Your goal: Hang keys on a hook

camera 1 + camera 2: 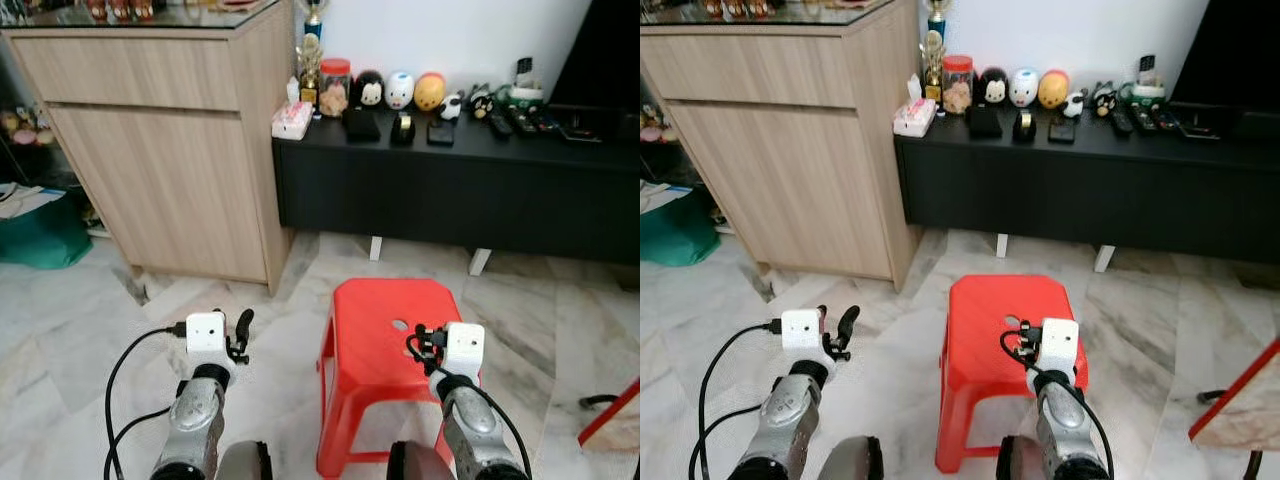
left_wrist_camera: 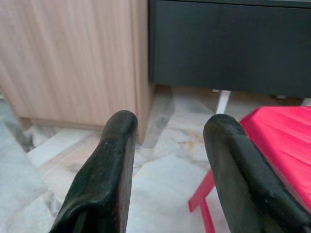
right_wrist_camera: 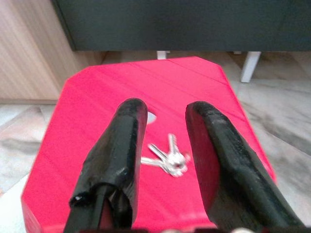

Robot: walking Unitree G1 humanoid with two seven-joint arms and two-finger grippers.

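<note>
Right claw [image 3: 163,145] agape above keys [image 3: 167,158] on red stool [image 3: 97,107], marble floor [image 1: 560,320].

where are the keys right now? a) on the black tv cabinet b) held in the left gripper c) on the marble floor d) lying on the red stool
d: the right wrist view shows the keys lying on the red stool, seen between the open fingers of the right gripper.
</note>
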